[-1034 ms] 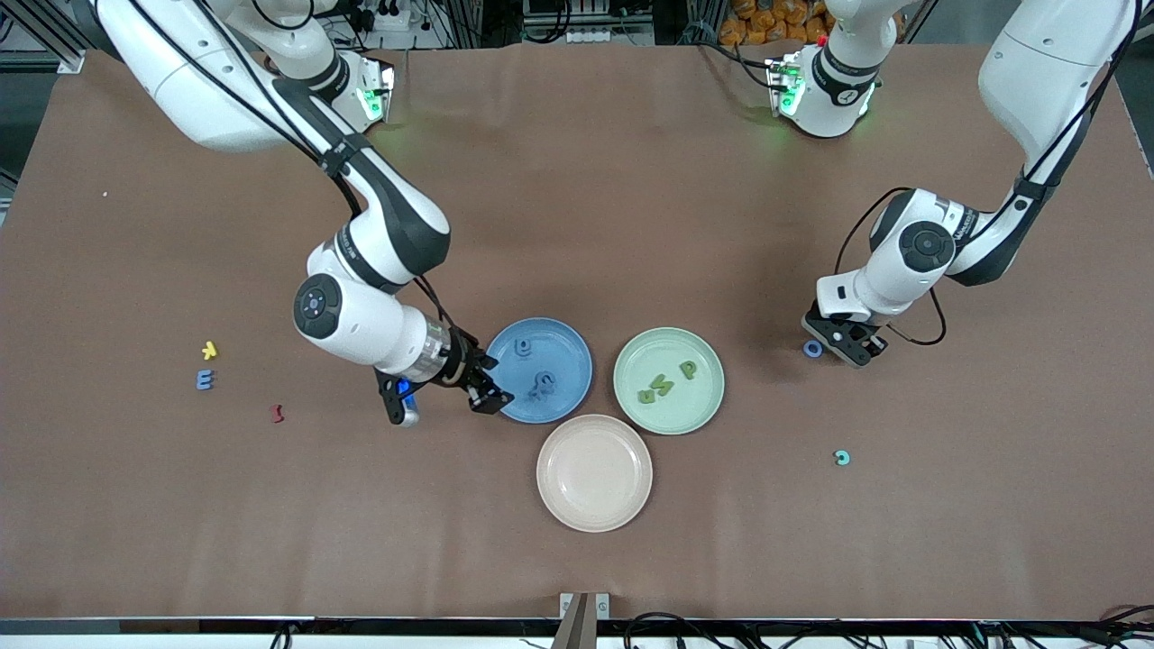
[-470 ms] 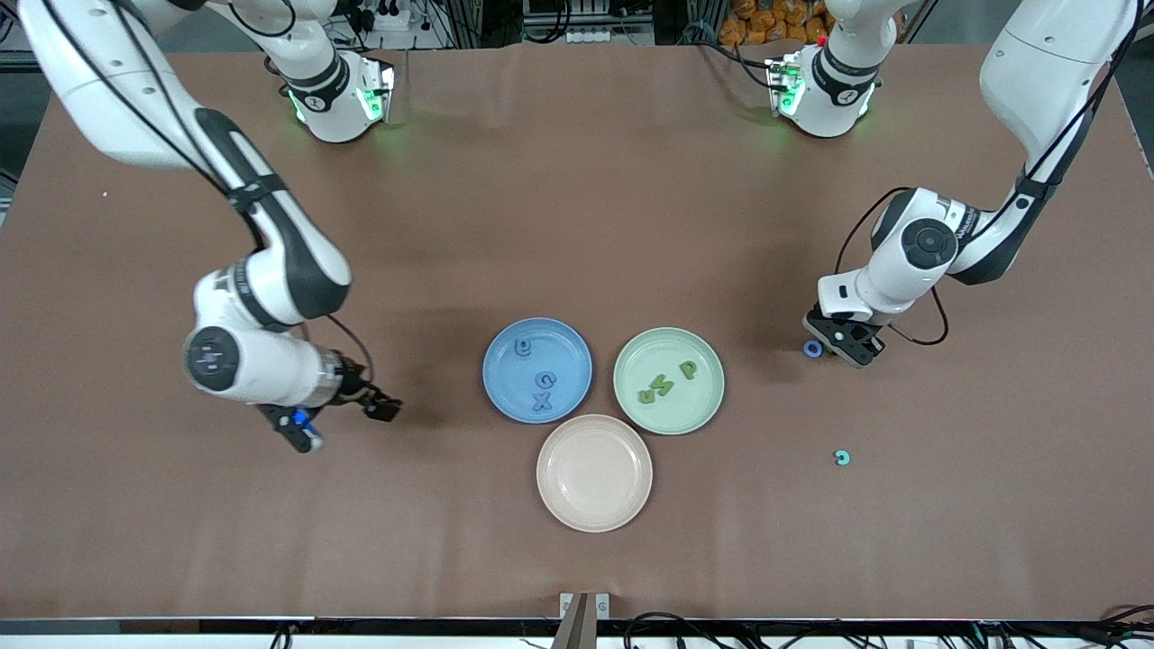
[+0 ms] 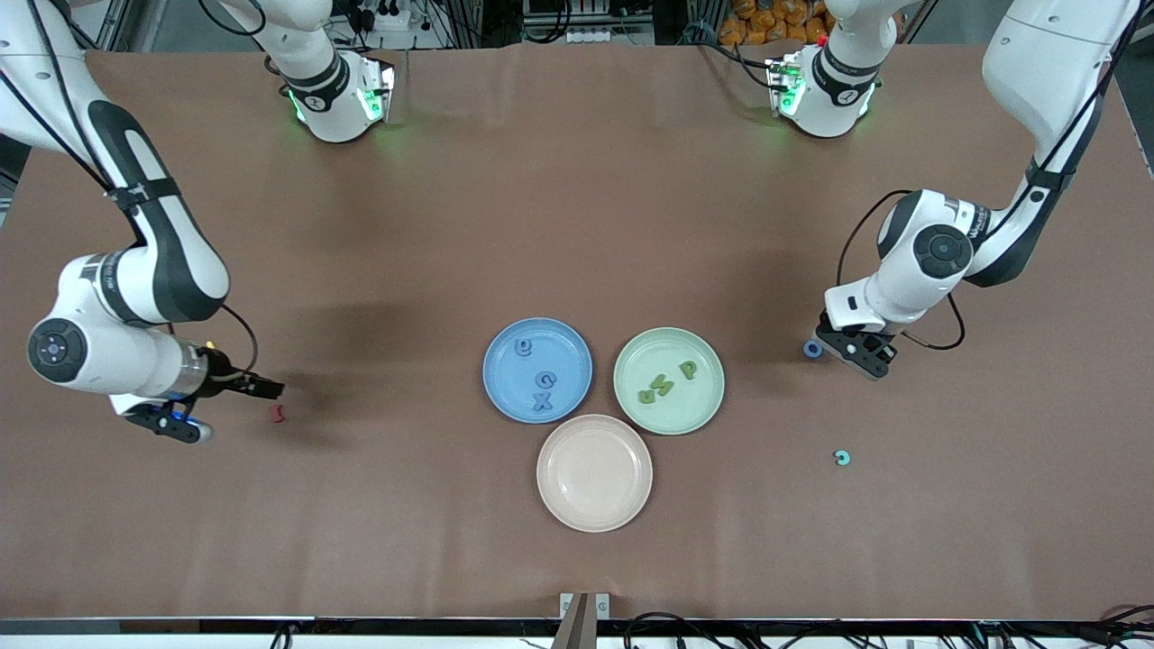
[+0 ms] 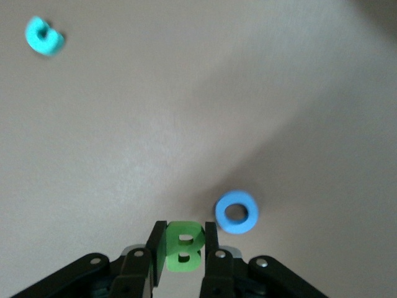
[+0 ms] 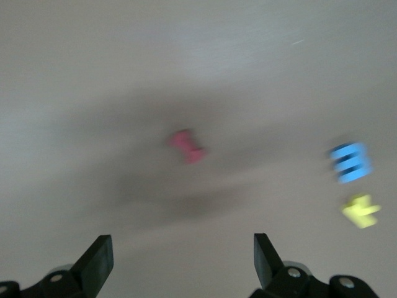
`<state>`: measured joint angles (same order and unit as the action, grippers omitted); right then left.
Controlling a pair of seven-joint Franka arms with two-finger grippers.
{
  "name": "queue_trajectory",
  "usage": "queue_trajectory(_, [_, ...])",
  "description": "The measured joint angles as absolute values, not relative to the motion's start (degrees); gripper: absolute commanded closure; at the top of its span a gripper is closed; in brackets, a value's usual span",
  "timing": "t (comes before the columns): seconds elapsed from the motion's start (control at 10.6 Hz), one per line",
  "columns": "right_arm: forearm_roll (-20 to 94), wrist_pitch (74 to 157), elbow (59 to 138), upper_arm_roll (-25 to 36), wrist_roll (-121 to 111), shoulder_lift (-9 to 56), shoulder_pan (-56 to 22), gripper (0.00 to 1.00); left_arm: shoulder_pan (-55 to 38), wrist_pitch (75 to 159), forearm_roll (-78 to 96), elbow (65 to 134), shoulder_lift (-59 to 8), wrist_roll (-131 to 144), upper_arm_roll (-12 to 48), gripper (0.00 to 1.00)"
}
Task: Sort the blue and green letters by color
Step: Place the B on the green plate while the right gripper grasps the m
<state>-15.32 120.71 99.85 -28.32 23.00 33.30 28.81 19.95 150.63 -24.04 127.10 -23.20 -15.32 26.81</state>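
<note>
My left gripper (image 3: 861,354) is shut on a green letter B (image 4: 183,245), low over the table beside a blue O ring (image 3: 813,350), which also shows in the left wrist view (image 4: 236,212). My right gripper (image 3: 223,407) is open and empty, low over the table at the right arm's end. In the right wrist view (image 5: 180,261) a blue E (image 5: 350,162) lies ahead of it; the arm hides the E in the front view. The blue plate (image 3: 568,356) holds three blue letters, among them an X (image 3: 542,402). The green plate (image 3: 658,351) holds three green letters, among them a P (image 3: 689,369).
An empty pink plate (image 3: 594,472) lies nearer the front camera than the two plates. A dark red letter (image 3: 277,414) lies beside my right gripper, with a yellow letter (image 5: 361,211) by the blue E. A teal C (image 3: 842,458) lies nearer the camera than my left gripper.
My right gripper has swung from the blue plate's edge to the right arm's end of the table, near the red letter. My left gripper has shifted slightly and has closed on the B.
</note>
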Motion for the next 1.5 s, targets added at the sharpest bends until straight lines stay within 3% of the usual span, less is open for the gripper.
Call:
queue_trajectory(0.28, [-23.97, 126.4, 104.92, -28.27, 14.61, 33.44, 33.51, 0.0, 12.18, 139.99, -14.56, 119.17, -21.45, -9.76, 26.92, 1.0])
queue_trajectory(0.56, [-25.53, 141.23, 114.1, -28.14, -4.07, 33.64, 41.13, 0.0, 4.4, 137.45, -13.59, 113.39, -22.56, 3.79, 25.07, 1.0])
queue_trajectory(1.03, [-29.87, 142.93, 114.4, -27.46, -6.9, 33.77, 42.54, 0.0, -11.54, 137.45, -9.57, 103.35, -30.33, 21.56, 16.64, 1.0])
queue_trajectory(1.13, [-31.35, 143.19, 113.75, -26.59, -6.9, 34.32, 42.56, 0.0, -13.87, 137.45, -7.87, 101.96, -31.41, 23.84, 15.47, 0.94])
queue_trajectory(1.22, [-32.38, 143.32, 112.84, -25.91, -6.9, 35.25, 42.65, 0.0, -15.34, 137.45, -6.56, 100.8, -32.24, 25.79, 14.81, 0.32])
queue_trajectory(1.32, [-32.82, 143.45, 112.02, -25.5, -6.9, 36.22, 42.66, 0.0, -15.88, 137.45, -5.44, 99.89, -32.85, 27.45, 14.59, 0.0])
queue_trajectory(1.5, [-32.83, 143.52, 111.35, -25.59, -4.92, 37.15, 42.43, 0.01, -15.81, 137.44, -4.68, 98.96, -33.27, 28.78, 14.1, 0.0])
